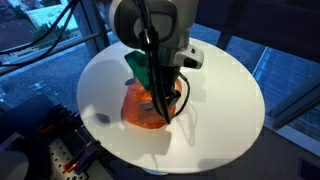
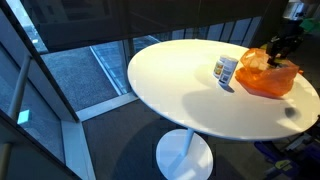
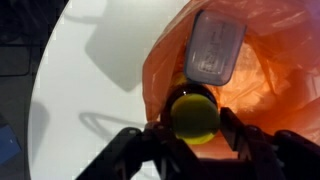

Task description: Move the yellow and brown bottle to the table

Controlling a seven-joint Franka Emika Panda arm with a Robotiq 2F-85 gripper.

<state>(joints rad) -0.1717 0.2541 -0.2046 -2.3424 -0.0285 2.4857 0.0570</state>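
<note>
We see the small brown yellow-capped bottle [image 3: 193, 118] upright in the orange translucent bag [image 3: 270, 60], exactly between the close-set jaws of the black gripper [image 3: 193, 128] (whether they pinch it we cannot tell).

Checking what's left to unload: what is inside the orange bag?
In the orange bag: the yellow and brown bottle, its yellow cap between the pincer fingers, and a pale lidded container. The bottle's body and the floor beneath are hidden.
</note>
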